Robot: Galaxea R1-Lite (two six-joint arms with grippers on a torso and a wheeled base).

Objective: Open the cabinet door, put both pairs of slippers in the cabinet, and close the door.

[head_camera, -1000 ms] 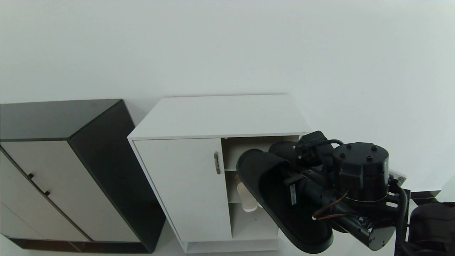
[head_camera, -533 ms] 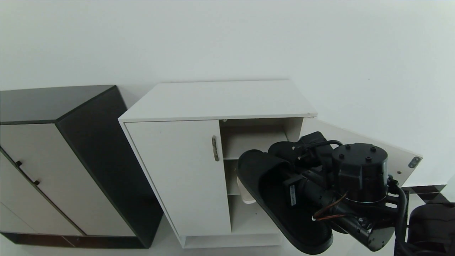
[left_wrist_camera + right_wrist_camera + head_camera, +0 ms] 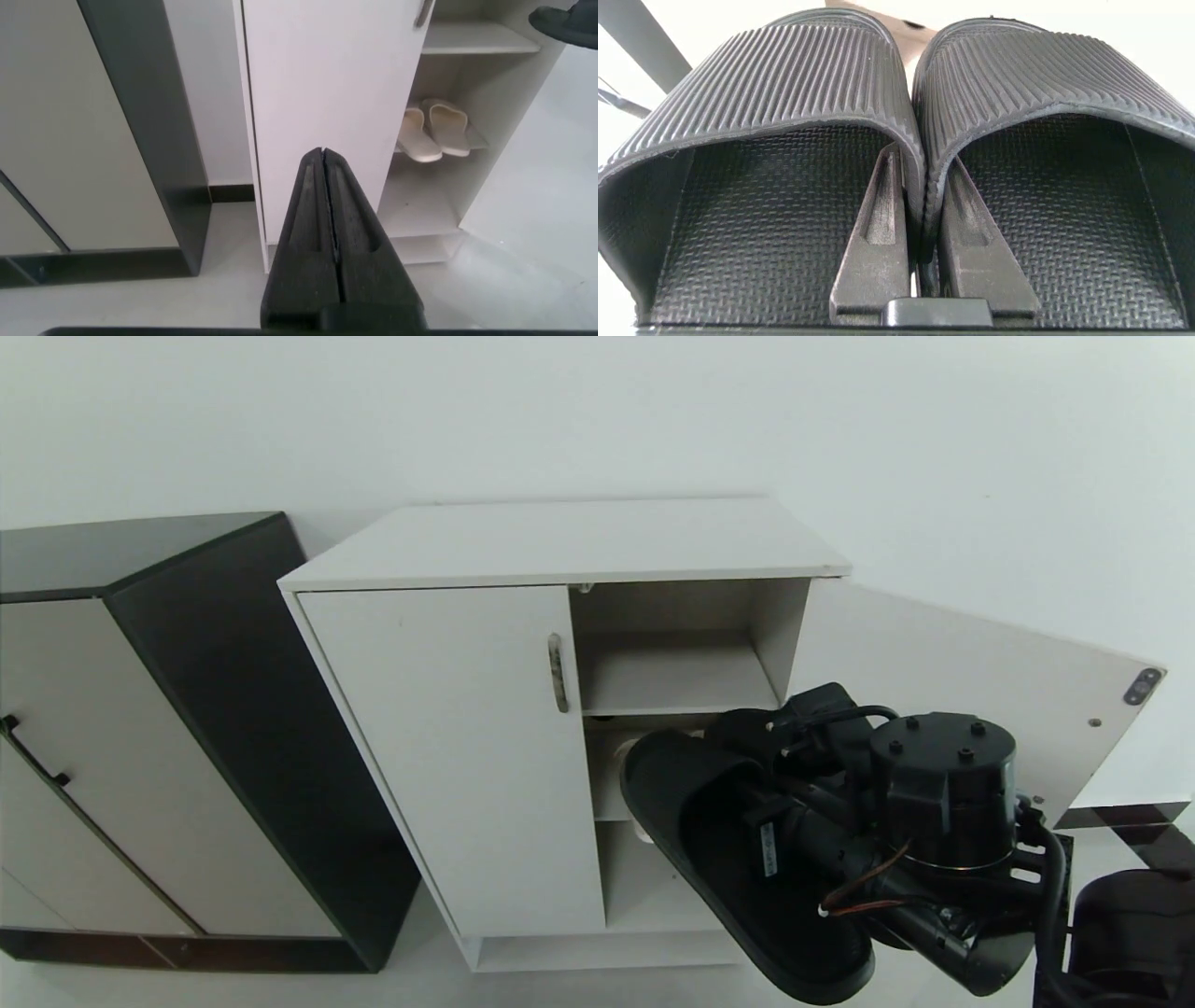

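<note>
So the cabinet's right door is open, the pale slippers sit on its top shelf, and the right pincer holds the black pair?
Not quite. The left wrist view shows the pale slippers on the middle shelf, not the top one. The rest holds: the right door of the cabinet is open and the right pincer holds the black pair.

A white cabinet [image 3: 448,747] and a dark cabinet [image 3: 233,709] are set near each other on the pale floor [image 3: 187,299], the dark one to the left. With the white cabinet's right door [image 3: 952,681] swung open, a pair of cream slippers [image 3: 432,129] is seen laid side by side on the middle shelf [image 3: 475,142], between the upper shelf [image 3: 672,681] and the bottom board [image 3: 644,896]
</note>
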